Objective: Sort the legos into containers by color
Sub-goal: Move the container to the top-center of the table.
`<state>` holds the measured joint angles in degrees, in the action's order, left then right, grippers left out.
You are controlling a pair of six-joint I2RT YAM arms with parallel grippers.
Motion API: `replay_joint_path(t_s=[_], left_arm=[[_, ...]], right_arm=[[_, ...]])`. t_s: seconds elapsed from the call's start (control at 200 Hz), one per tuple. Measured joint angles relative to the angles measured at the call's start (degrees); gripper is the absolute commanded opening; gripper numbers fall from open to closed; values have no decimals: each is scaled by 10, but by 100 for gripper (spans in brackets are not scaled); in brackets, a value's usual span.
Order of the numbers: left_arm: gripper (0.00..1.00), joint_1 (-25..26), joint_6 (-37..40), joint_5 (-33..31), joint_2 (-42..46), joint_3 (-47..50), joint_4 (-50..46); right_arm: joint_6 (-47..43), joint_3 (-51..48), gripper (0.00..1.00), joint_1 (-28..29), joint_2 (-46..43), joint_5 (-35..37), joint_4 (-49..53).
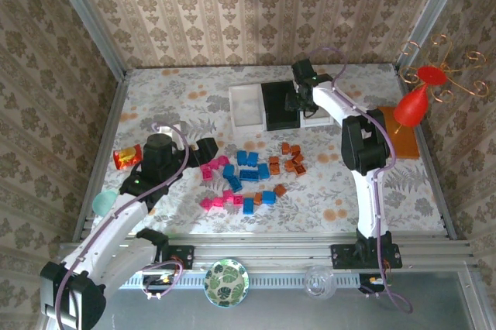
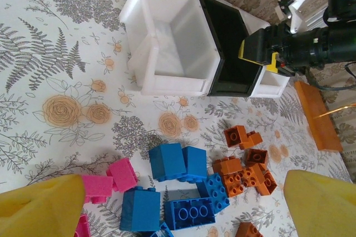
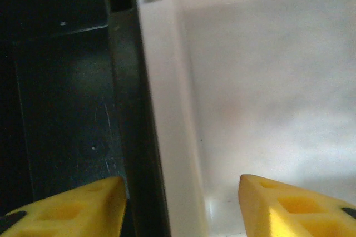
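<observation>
**A:** Why are we hanging the right gripper over the trays with nothing in it?

**B:** We are keeping its fingers spread and empty, straddling the wall where the black tray is touching the right-hand white tray. Our guess is that it is about to grip that wall to shift the trays. The floors we are seeing there are bare.

**A:** And the arm itself?

**B:** It is reaching far across the floral table, forearm stretched toward the back wall and wrist tipping down over the row of trays.

**A:** What is the left gripper doing?

**B:** It is gaping wide too, gripping nothing. We are hovering it well above the pile and looking across it at the left white tray, which is also lying empty. That arm is bending at the elbow and leaning in from the near left corner.

**A:** So where are the legos sitting?

**B:** All loose on the table, already lying roughly by colour: pink bricks on the left, blue bricks between the fingers, and orange bricks on the right. We are judging the sorting barely begun.
</observation>
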<state>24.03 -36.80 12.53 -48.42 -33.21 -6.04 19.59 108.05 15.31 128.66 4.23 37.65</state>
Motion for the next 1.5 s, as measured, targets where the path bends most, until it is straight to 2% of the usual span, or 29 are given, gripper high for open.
replay_joint_path(t_s=[0.205,0.41,0.66,1.075,1.16,1.325,1.5], left_arm=[[93,3,0,-4,0,0,0],[93,4,0,-6,0,0,0],[93,6,0,-9,5,0,0],[94,7,0,-8,26,2,0],[94,7,0,-8,26,2,-3],[94,8,0,-8,31,2,-13],[96,18,0,-9,39,2,-13]], right_arm=[[7,0,31,16,1,-4,3],[26,2,13,57,1,13,6],[57,2,6,112,1,29,10],[83,-89,7,136,-52,44,-24],[89,-103,12,138,-60,46,-31],[103,-119,41,142,-71,50,-39],[106,-138,62,144,-86,48,-47]])
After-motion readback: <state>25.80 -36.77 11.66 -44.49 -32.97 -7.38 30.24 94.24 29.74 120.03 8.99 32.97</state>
